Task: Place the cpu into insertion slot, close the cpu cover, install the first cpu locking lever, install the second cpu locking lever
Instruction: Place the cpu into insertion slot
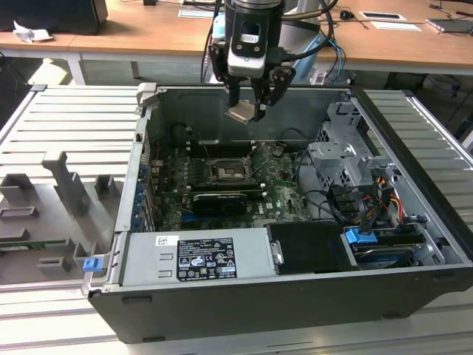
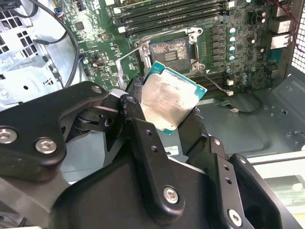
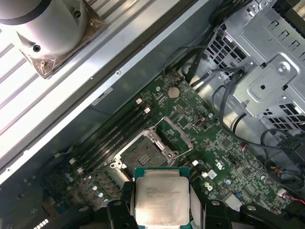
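In the exterior view, the black two-fingered gripper is seen hanging over the open dark-grey metal computer case. The cpu, a small flat square chip with a silver-grey metal top, is pinched at its tips and tilted. The insertion slot, a square dark socket recess in the green circuit board, lies below the chip and a touch toward the exterior view's left. It is well apart from the chip, with open air between. The slot's rim is too small here to be judged.

On to the second wrist view: the cpu is clamped by two opposite edges between the black fingers, which are drawn in to the chip's width. The insertion slot is seen beyond the chip's free edge, bare, its contact field exposed. The chip's edges appear turned somewhat against the slot's edges. The chip's underside is hidden.

Now the first wrist view: the cpu is shown with its metal top toward the camera, and the insertion slot lies ahead of it, again set at an angle to it. The cpu cover, a thin silver metal frame plate, appears swung up beside the slot. How far open it is cannot be made out, and the locking levers are hard to tell from the frame.
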Motion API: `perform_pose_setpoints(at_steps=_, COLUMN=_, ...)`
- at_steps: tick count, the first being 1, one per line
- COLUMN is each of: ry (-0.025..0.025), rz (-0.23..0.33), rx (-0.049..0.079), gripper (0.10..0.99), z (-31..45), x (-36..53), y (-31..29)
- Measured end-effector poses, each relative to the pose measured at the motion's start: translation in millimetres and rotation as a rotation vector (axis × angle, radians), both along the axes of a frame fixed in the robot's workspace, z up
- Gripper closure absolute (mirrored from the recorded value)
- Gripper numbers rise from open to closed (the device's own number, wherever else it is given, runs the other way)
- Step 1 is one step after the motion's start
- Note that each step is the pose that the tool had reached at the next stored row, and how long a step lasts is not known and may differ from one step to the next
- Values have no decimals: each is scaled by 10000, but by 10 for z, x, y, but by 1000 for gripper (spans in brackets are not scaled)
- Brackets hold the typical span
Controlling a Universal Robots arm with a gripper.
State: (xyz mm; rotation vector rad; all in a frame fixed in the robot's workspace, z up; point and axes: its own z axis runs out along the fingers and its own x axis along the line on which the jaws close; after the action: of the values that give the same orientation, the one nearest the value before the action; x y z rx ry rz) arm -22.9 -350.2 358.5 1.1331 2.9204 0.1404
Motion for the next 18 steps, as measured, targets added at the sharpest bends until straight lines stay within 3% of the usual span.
perform_pose_setpoints(at_steps=11, ry=0, rz=-457, rx=-1, gripper=545, z=-5, x=0, y=0)
perform_pose_setpoints(at_steps=18, ry=12, rz=-558, rx=-4, gripper=545, z=-54, x=-1, y=0)
